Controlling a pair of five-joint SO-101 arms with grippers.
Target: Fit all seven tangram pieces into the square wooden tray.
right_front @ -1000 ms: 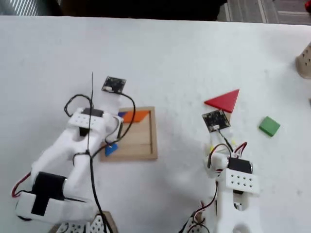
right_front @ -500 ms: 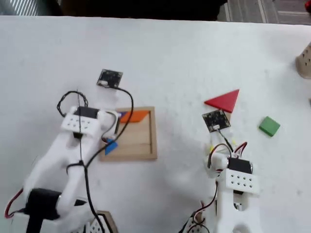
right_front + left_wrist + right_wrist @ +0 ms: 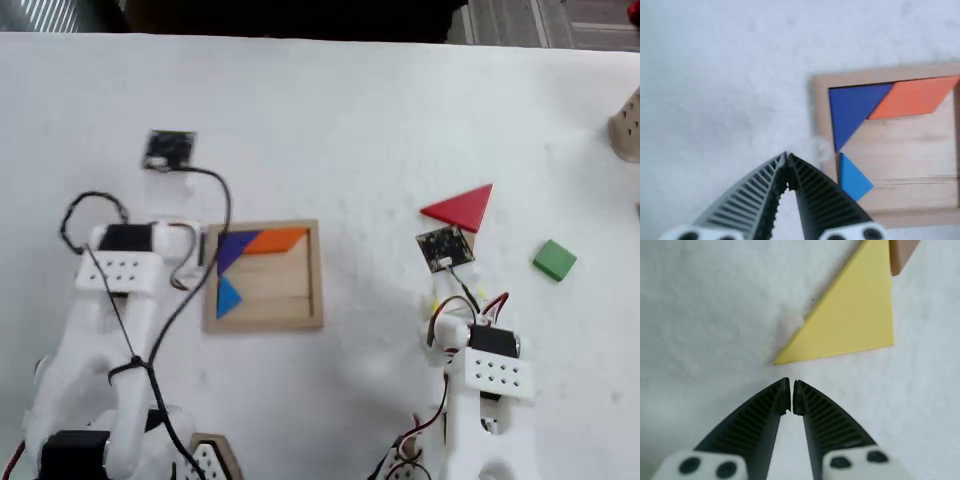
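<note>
Tray: the square wooden tray point(image 3: 312, 275) point(image 3: 821, 125) is sitting flat on the white table point(image 3: 350, 120) and is holding three pieces, with the rest of its floor showing bare wood.
Tray contents: a dark blue triangle point(image 3: 232, 250) point(image 3: 855, 107) is lying in the top-left corner as the high view shows it. An orange parallelogram point(image 3: 277, 240) point(image 3: 912, 97) is lying along the top rim, touching the triangle's slanted edge. A small light blue triangle point(image 3: 227, 296) point(image 3: 854, 179) is lying against the left rim, just below the dark blue one.
Left arm: the left arm point(image 3: 110, 290) is standing just left of the tray.
Left claw: the left claw point(image 3: 788, 172) is hanging over the table just outside the tray's left rim, level with the light blue triangle. Its tips are meeting and gripping nothing.
Right arm: the right arm point(image 3: 485, 370) is standing well to the right of the tray.
Right claw: the right claw point(image 3: 791, 397) is pressing its tips together with only a hairline between them, carrying nothing. It is pointing at the corner of a yellow triangle point(image 3: 852, 317) lying flat on the table.
Loose pieces: a red triangle point(image 3: 461, 207) and, farther from the tray, a green square point(image 3: 554, 260) are lying well right of the tray.
</note>
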